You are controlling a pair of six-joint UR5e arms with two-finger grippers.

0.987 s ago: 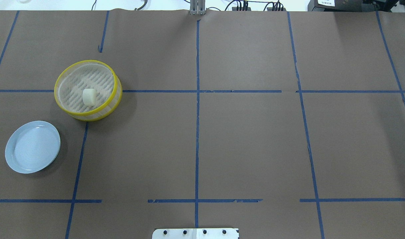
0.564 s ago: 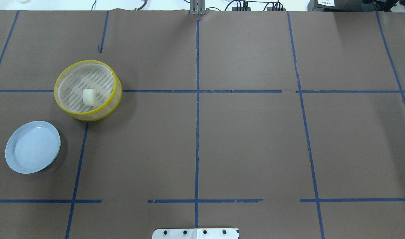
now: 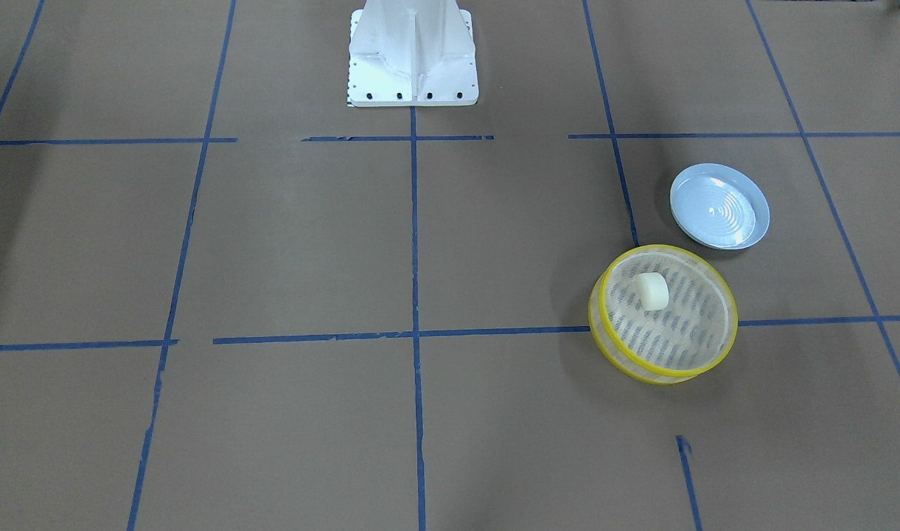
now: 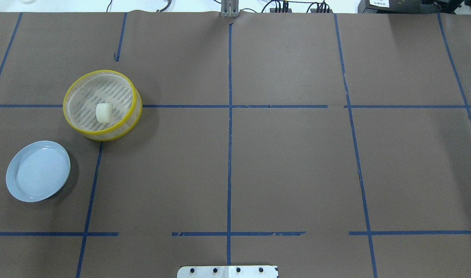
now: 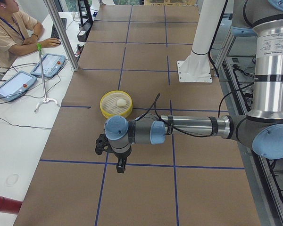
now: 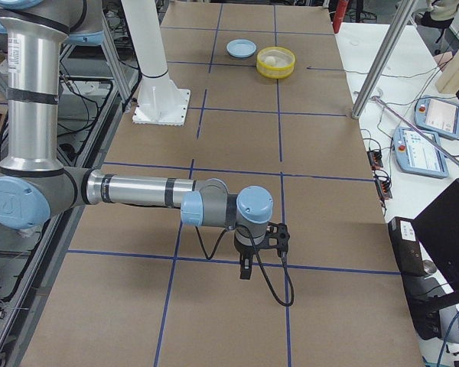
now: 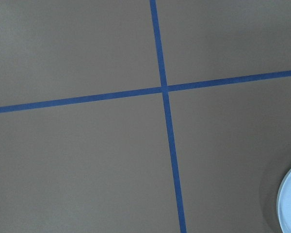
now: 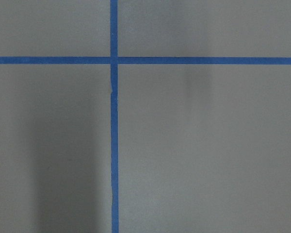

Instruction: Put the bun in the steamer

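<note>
bun (image 4: pixel 103 112) rests inside steamer (image 4: pixel 123 127) on counter (image 4: pixel 258 162) | left fingers (image 5: pixel 119 166), right fingers (image 6: pixel 245 269): both empty, but you cannot tell their opening | risk: your left arm sweeping low could knock steamer, spilling bun

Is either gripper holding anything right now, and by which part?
Nothing seems held: the bun lies free in the steamer, and the left gripper and right gripper, seen only from the sides, show nothing between their fingers.
</note>
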